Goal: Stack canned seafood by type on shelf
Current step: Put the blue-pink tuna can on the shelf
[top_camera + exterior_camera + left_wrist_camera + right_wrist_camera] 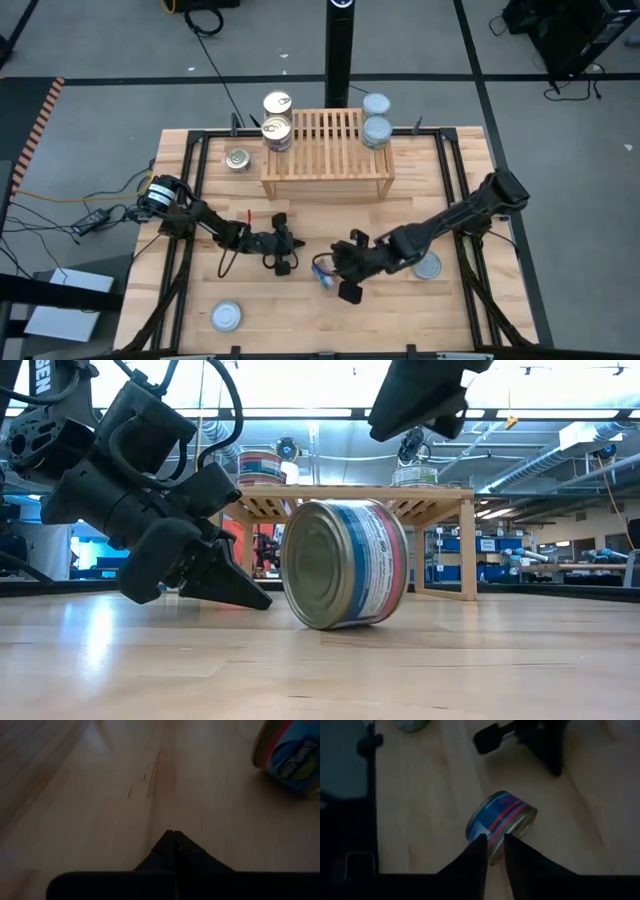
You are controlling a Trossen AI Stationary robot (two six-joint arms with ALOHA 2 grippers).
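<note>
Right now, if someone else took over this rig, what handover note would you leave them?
Left gripper: shut, empty, low over the table centre.
Right gripper: slightly open, above a tin on its side; not gripping it.
Shelf: gold-lidded tins stacked at its left end, blue-lidded tins at its right end.
Left to do: the tipped tin, a loose tin left of the shelf, one at the front left, one by the right arm.
</note>
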